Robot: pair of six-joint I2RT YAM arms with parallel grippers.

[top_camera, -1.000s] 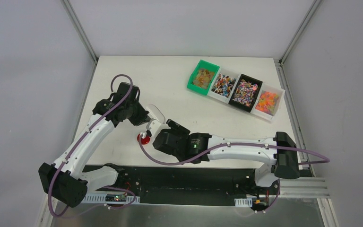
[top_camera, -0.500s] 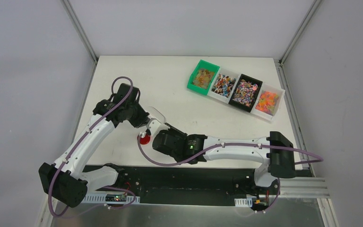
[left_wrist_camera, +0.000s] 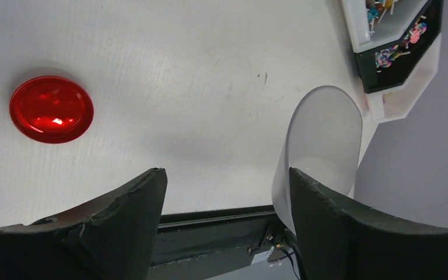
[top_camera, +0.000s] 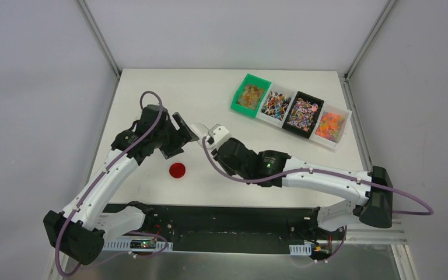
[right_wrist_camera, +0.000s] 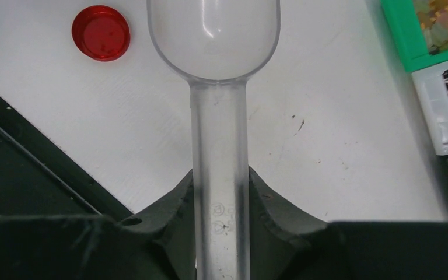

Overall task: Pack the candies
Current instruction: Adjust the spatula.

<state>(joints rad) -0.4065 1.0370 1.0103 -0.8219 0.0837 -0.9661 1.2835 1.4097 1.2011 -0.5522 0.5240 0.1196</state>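
Lab test cell, white table (top_camera: 210,99), grey walls (top_camera: 35,87)

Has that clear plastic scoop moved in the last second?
Yes. The scoop was right beside the red lid; now it is farther from it, up and to the right in the overhead view, held by the right gripper.

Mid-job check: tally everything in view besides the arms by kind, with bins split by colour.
Green bin: 1
White bins: 2
Black bin: 1
Red lid: 1
Clear scoop: 1
Total: 6, leaving out the candies, which are too many to count.
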